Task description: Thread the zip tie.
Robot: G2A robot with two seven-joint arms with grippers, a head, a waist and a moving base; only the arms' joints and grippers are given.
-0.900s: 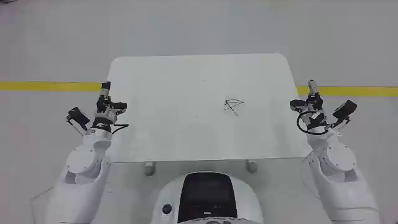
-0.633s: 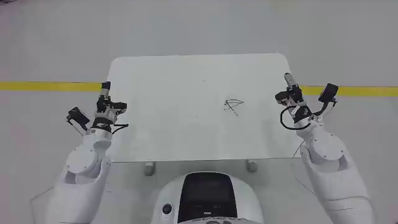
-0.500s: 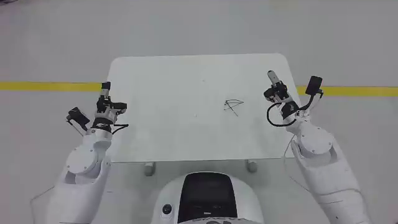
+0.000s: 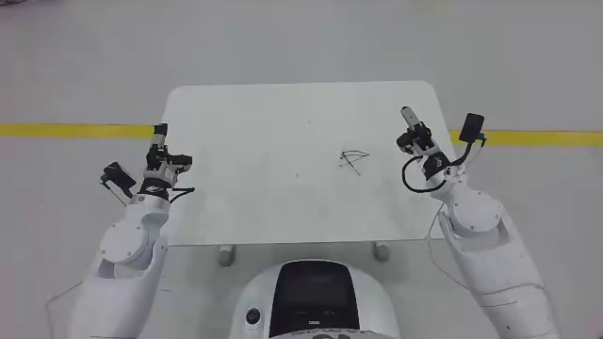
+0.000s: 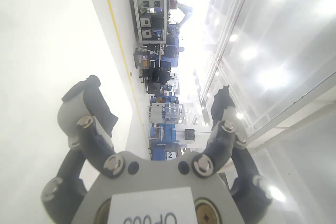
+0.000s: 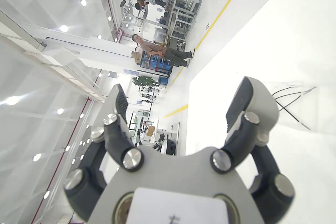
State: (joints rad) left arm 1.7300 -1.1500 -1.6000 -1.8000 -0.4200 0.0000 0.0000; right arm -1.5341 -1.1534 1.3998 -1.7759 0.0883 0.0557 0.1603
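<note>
white counter [image 4: 283, 198] is seen across the middle of the top view, and the zip tie [image 4: 353, 160] is found lying on it, right of centre, as thin dark crossed lines. it is touched by neither arm. the right gripper [image 4: 411, 124] is held near it, fingers apart and empty; the left gripper [image 4: 160, 137] is held at the counter's left edge, well apart, fingers likewise spread. nothing is judged threaded yet: grasping and threading are left.

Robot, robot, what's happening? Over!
Left gripper open, at table edge. Right gripper open, short of zip tie. Zip tie lies on table, untouched.
</note>
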